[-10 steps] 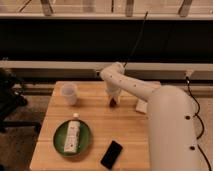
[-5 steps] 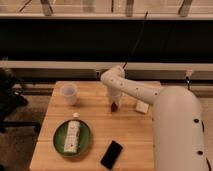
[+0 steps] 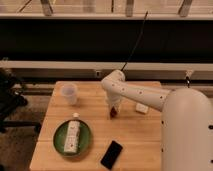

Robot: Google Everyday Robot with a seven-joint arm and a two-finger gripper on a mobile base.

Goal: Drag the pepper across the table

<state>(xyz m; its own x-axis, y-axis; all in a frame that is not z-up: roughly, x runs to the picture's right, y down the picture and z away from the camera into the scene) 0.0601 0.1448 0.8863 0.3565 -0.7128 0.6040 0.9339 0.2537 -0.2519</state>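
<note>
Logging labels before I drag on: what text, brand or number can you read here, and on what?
None can be read.
White bottle on the green plate: any label is too blurred.
Black phone: screen dark.
Pincer sits at the pepper on the table; no markings legible.

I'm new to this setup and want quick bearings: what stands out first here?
The big white arm sweeps in from the right, its hand down at the table's middle, the small dark red pepper between its fingers. Front left lies a green plate bearing a white bottle, a black phone beside it.
</note>
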